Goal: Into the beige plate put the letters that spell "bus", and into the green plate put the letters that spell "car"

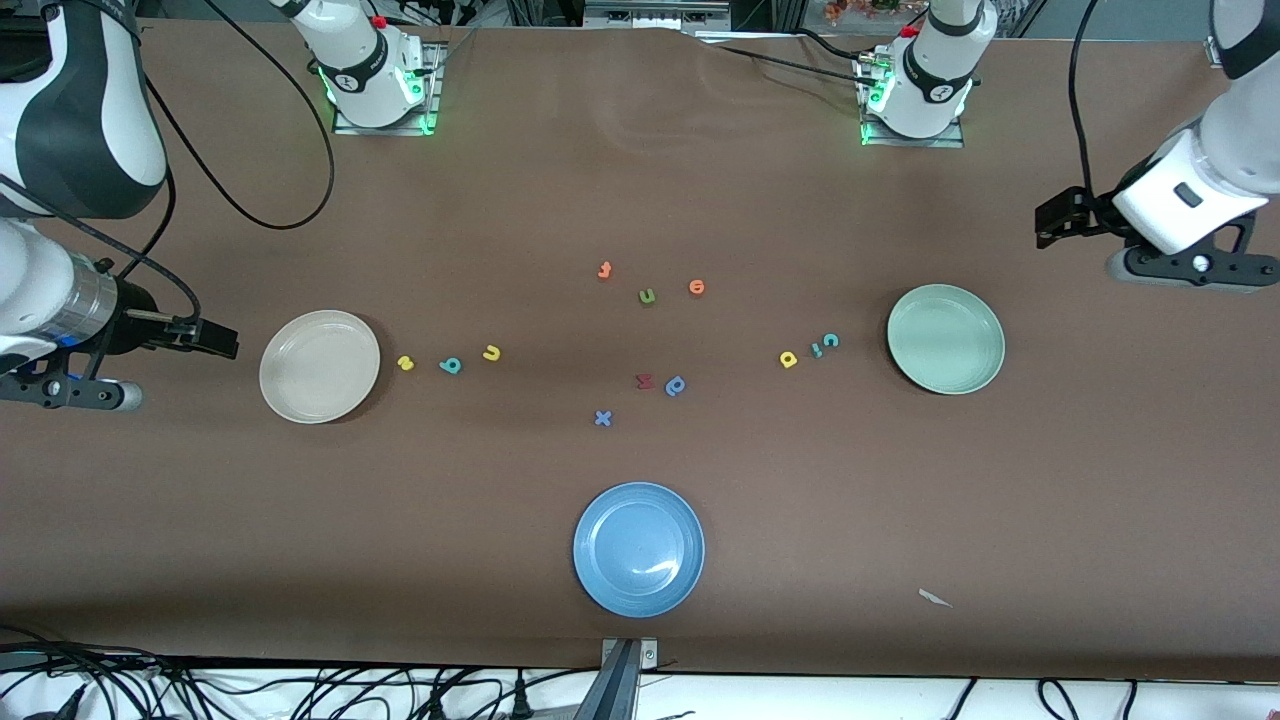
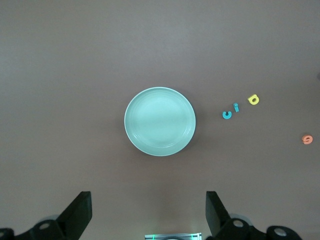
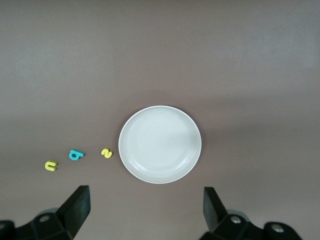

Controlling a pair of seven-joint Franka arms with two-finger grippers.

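The empty beige plate (image 1: 319, 366) (image 3: 160, 144) lies toward the right arm's end. Beside it in a row are the yellow "s" (image 1: 405, 363) (image 3: 106, 153), teal "b" (image 1: 450, 366) (image 3: 75, 154) and yellow "u" (image 1: 491, 353) (image 3: 50, 165). The empty green plate (image 1: 945, 338) (image 2: 160, 121) lies toward the left arm's end, with the teal "c" (image 1: 830, 341) (image 2: 227, 115), teal "r" (image 1: 816, 349) (image 2: 236, 106) and yellow "a" (image 1: 788, 359) (image 2: 253, 99) next to it. My right gripper (image 1: 208, 339) (image 3: 145, 207) hangs open over bare table beside the beige plate. My left gripper (image 1: 1052, 218) (image 2: 148, 210) hangs open over bare table beside the green plate.
A blue plate (image 1: 639, 549) sits near the front edge. Mid-table lie an orange "t" (image 1: 604, 270), an olive "u" (image 1: 647, 296), an orange "e" (image 1: 697, 288) (image 2: 307, 139), a red letter (image 1: 645, 381), a blue "p" (image 1: 675, 385) and a blue "x" (image 1: 602, 418). A paper scrap (image 1: 935, 598) lies near the front.
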